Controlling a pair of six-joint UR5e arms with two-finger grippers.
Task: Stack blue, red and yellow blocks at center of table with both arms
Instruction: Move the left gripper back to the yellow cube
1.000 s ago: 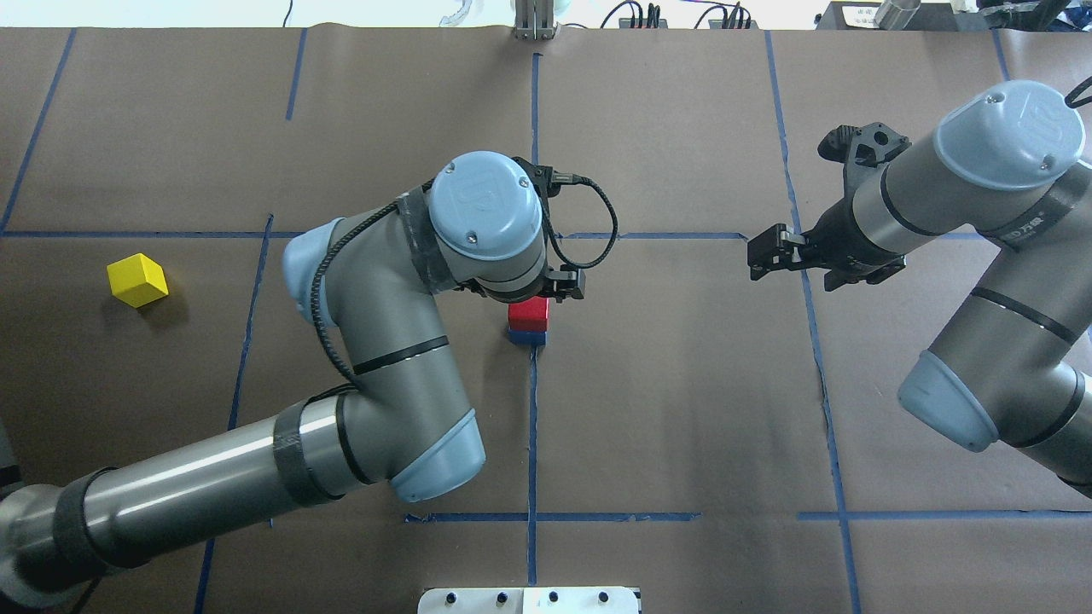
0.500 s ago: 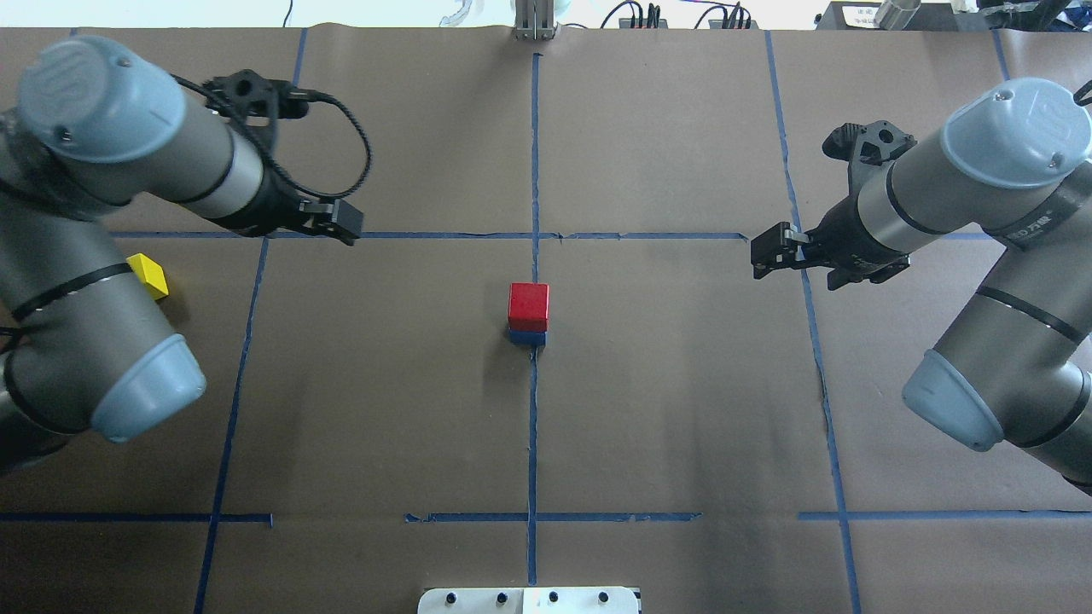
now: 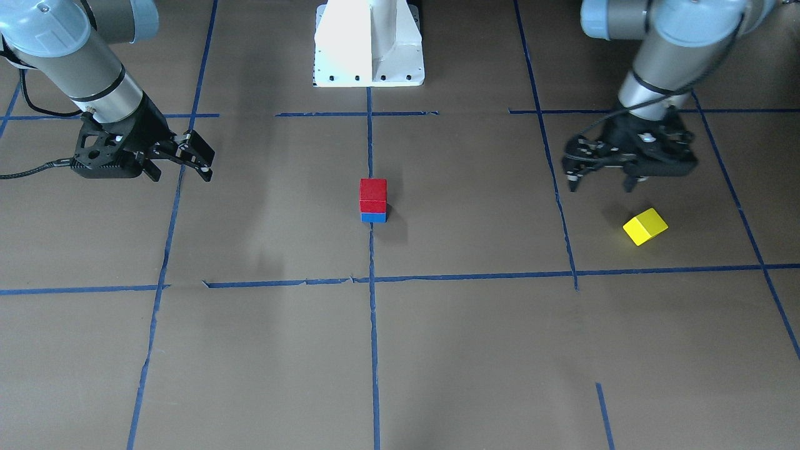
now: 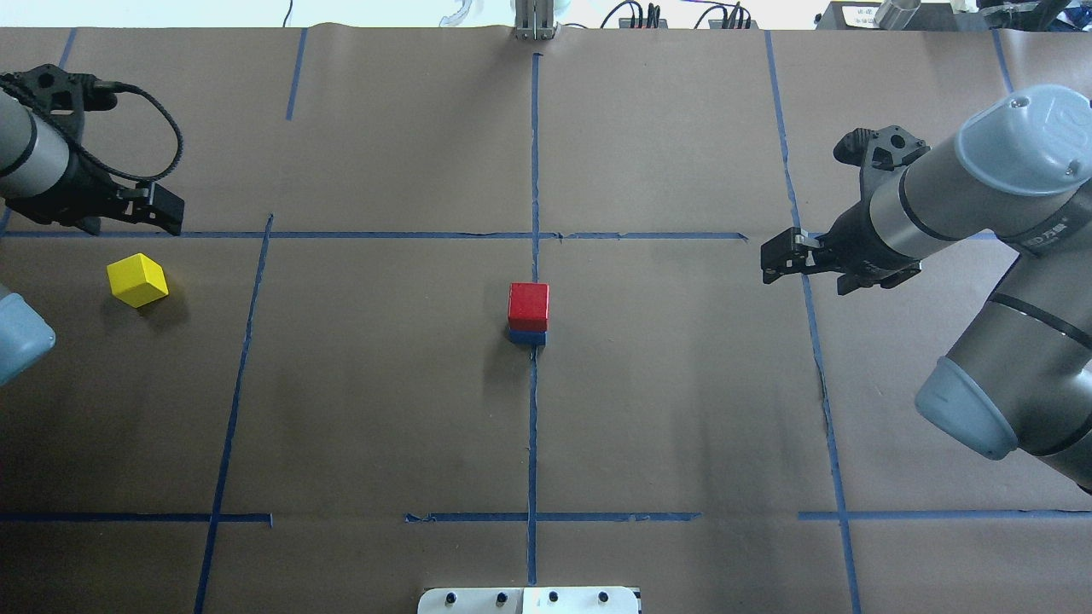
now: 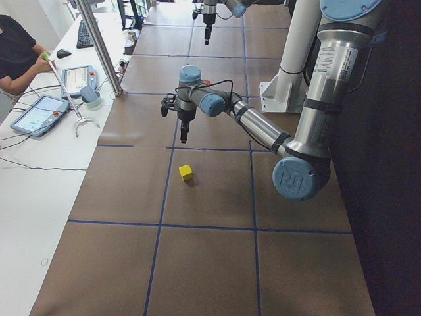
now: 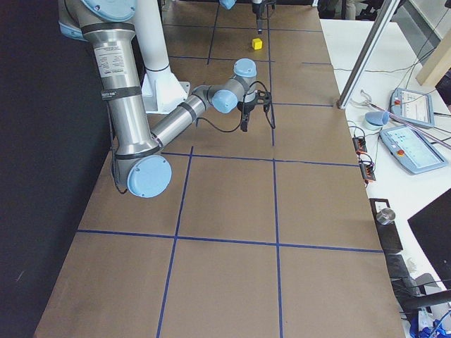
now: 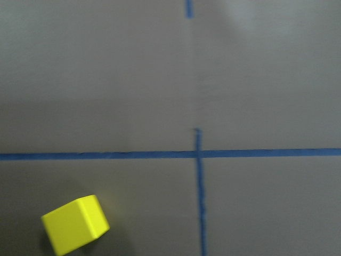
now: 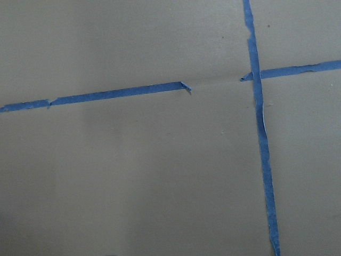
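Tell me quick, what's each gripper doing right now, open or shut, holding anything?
Left gripper: open, holding nothing.
Right gripper: open, holding nothing.

A raised UR logo is showing on the blue-grey joint cap [image 4: 1024, 141] of the right arm, at about 2 o'clock in the overhead view. Just under it, a black band [image 4: 1045, 228] around that arm is carrying pale printing that is too small to read. In the exterior left view, the near left arm's round elbow cap [image 5: 293, 179], at 3 o'clock, is showing a UR mark too. The tablet [image 5: 38, 113] screens are displaying content too small to read.
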